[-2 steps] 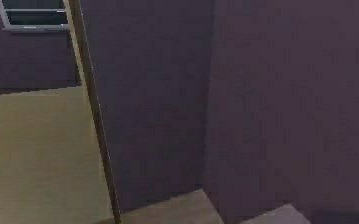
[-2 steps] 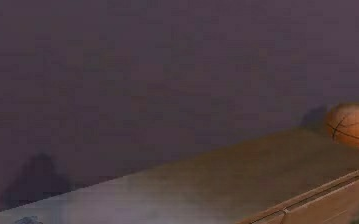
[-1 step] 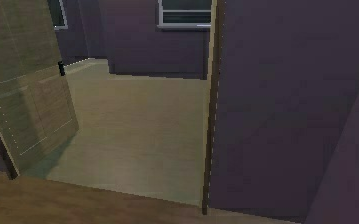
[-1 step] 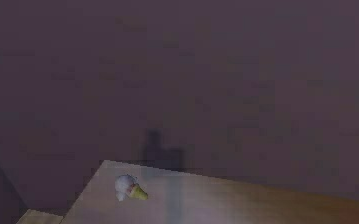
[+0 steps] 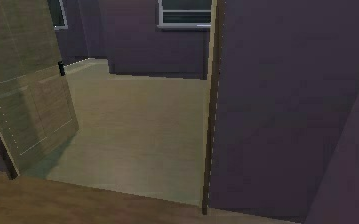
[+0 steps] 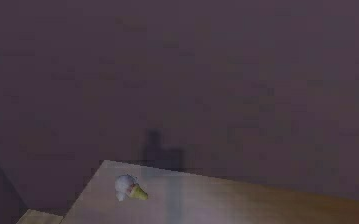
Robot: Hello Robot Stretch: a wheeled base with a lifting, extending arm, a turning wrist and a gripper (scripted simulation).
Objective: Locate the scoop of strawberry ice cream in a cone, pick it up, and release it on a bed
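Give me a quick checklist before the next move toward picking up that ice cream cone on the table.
1. Cone lies on the table: ok.
2. Cone on its side, near the table's corner: ok.
3. Scoop is strawberry: cannot tell, it looks pale.
4. Door ahead stands open: ok.
5. Where a bed is: cannot tell.

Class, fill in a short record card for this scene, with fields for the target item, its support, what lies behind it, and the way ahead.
target: ice cream cone, pale scoop, yellow cone, lying on its side
support: light wooden surface, cone near its left corner
behind: plain purple wall
ahead: wooden door standing open at the forward view's left; pale floor beyond the doorway
far wall: window
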